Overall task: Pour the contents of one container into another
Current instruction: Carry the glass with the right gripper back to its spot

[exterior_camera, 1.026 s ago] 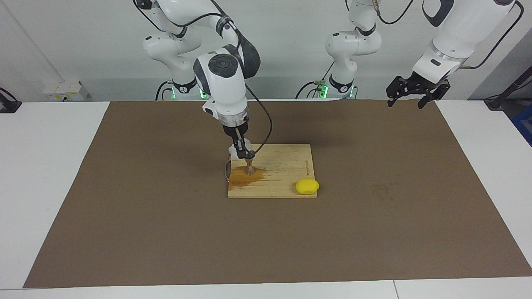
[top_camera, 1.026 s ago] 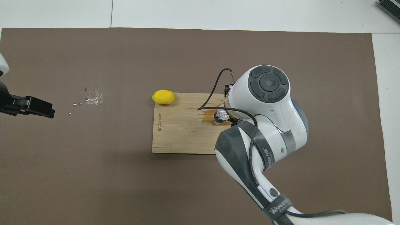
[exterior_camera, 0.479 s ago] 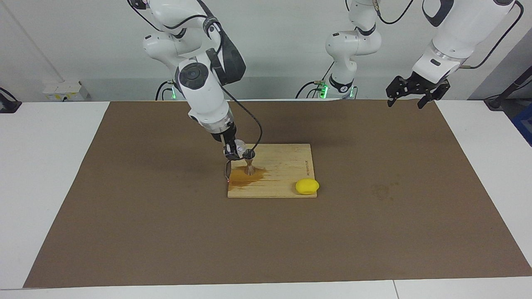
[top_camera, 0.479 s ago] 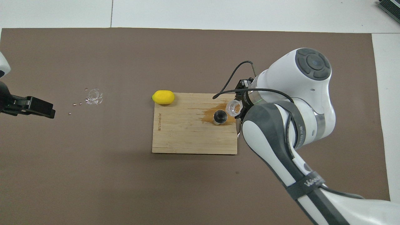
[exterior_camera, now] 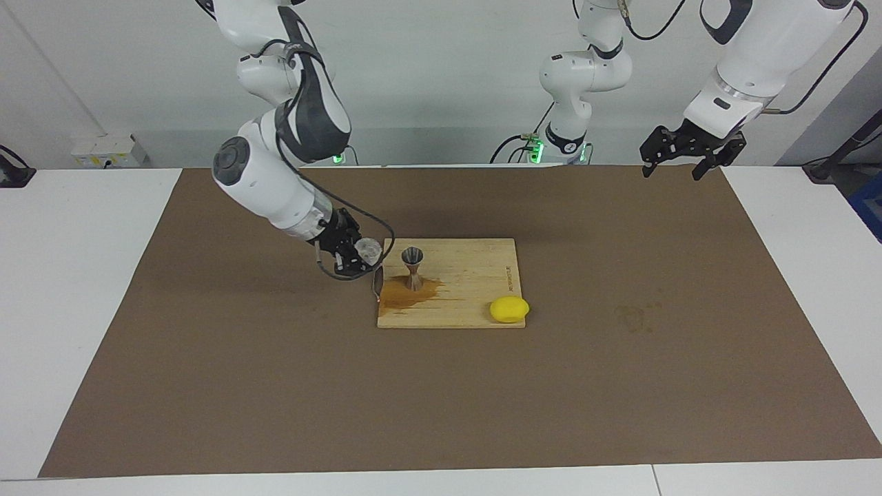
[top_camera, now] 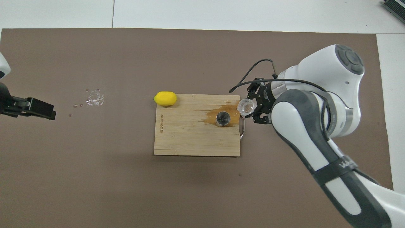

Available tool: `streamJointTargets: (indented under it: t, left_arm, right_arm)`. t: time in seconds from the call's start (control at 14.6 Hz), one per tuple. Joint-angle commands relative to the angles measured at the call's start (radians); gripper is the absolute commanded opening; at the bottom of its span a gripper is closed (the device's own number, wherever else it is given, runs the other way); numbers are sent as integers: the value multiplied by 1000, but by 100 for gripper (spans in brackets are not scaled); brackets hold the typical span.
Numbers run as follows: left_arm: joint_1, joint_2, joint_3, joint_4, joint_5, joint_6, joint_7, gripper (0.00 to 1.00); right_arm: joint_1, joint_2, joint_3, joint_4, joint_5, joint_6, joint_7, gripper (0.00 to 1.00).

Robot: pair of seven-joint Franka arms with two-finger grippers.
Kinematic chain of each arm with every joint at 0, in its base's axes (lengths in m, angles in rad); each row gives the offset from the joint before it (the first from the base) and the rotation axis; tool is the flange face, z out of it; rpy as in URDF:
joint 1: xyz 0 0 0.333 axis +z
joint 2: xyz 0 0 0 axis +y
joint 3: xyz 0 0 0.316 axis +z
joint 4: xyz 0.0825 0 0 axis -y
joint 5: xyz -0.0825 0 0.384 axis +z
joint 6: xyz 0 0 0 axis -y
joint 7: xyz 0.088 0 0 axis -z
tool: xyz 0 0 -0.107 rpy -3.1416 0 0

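Note:
The silver hourglass jigger stands upright on the wooden board, at the edge of a brown wet stain. My right gripper is shut on the small clear glass cup. It holds the cup tilted in the air, just off the board's edge at the right arm's end and beside the jigger. My left gripper hangs open and holds nothing, waiting over the mat's edge at the left arm's end.
A yellow lemon lies at the board's corner farthest from the robots, toward the left arm's end. A small wet patch with droplets marks the brown mat there. A thin metal loop sticks out of the board's edge below the cup.
My right arm has swung away from above the jigger toward its own end of the table, carrying the glass cup off the board. The jigger now stands uncovered. The left arm has not moved.

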Motion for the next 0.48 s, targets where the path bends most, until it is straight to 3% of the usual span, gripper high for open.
streamJointTargets:
  t: [0.0, 0.14, 0.41]
  left_arm:
    - [6, -10, -7, -8, 15, -5, 1, 100]
    - [6, -10, -7, -8, 15, -5, 1, 100]
    - [6, -10, -7, -8, 15, -5, 1, 100]
  right_arm:
    - [-113, -55, 13, -113, 92, 9, -143, 0]
    - [-193, -40, 13, -135, 140, 1, -264, 0]
    - [-282, 18, 13, -136, 143, 13, -336, 0]
